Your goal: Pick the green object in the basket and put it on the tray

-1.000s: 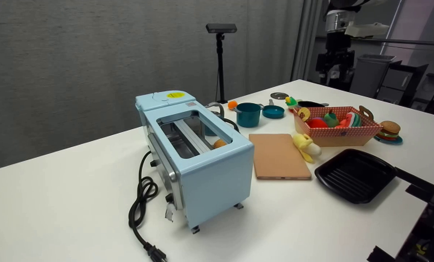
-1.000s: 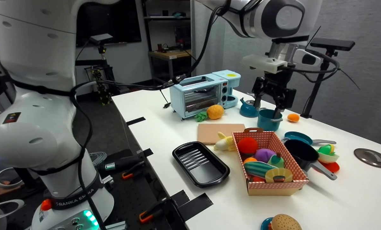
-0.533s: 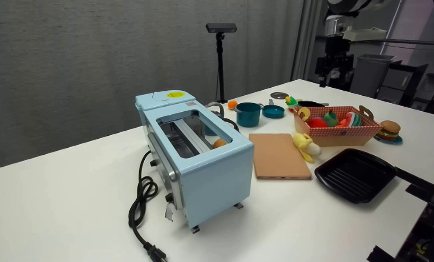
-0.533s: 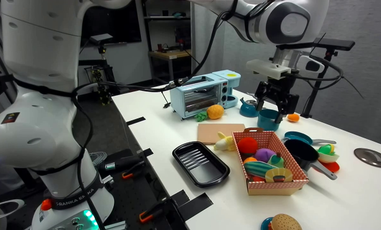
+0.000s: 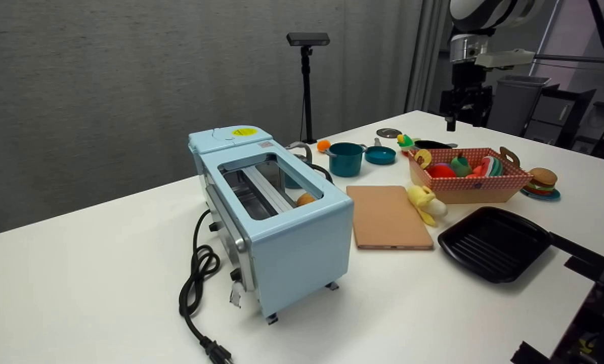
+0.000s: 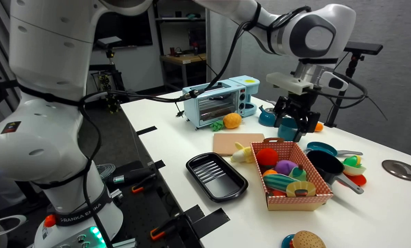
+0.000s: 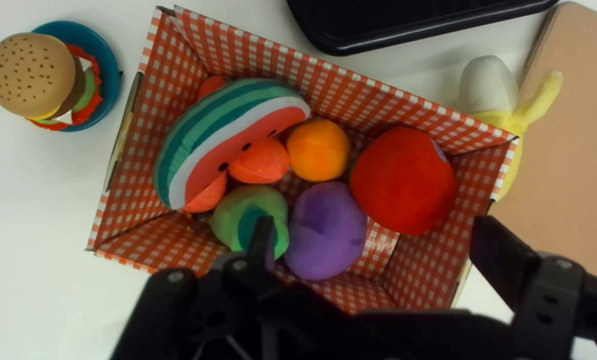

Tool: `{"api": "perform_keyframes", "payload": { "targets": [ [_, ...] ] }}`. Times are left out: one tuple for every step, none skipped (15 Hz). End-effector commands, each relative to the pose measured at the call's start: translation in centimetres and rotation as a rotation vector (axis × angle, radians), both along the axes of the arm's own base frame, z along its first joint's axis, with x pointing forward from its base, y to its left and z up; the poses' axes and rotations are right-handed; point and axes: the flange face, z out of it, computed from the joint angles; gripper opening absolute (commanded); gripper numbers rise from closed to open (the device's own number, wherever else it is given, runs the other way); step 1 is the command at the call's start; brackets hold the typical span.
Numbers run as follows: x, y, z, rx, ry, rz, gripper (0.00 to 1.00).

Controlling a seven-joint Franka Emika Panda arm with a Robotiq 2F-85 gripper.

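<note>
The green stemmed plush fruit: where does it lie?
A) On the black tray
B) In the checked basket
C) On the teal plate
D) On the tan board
B: in the wrist view, the green plush fruit lies within the checked basket, beside a purple plush toy.

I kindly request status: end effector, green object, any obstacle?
End effector open, holding nothing. Green object in basket, not yet grasped. Purple toy right beside it, may crowd the grasp.
</note>
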Motion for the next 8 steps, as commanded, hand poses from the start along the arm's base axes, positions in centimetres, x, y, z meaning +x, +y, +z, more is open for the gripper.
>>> {"api": "perform_keyframes", "payload": {
  "targets": [
    [1.3, -2.0, -3.5, 0.042, 0.094, -0.038, 1.0],
    [1.4, -2.5, -4.7, 0.051, 0.123, -0.045, 1.0],
    [1.6, -3.0, -5.6, 0.057, 0.149, -0.053, 1.0],
    [1.7, -3.5, -6.5, 0.062, 0.172, -0.059, 1.0],
    [1.8, -3.9, -7.1, 0.067, 0.192, -0.068, 1.0],
    [2.0, -4.3, -7.7, 0.075, 0.209, -0.073, 1.0],
    [2.1, -4.7, -8.2, 0.081, 0.224, -0.077, 1.0],
    [2.3, -5.0, -8.5, 0.084, 0.235, -0.078, 1.0]
  ]
}}
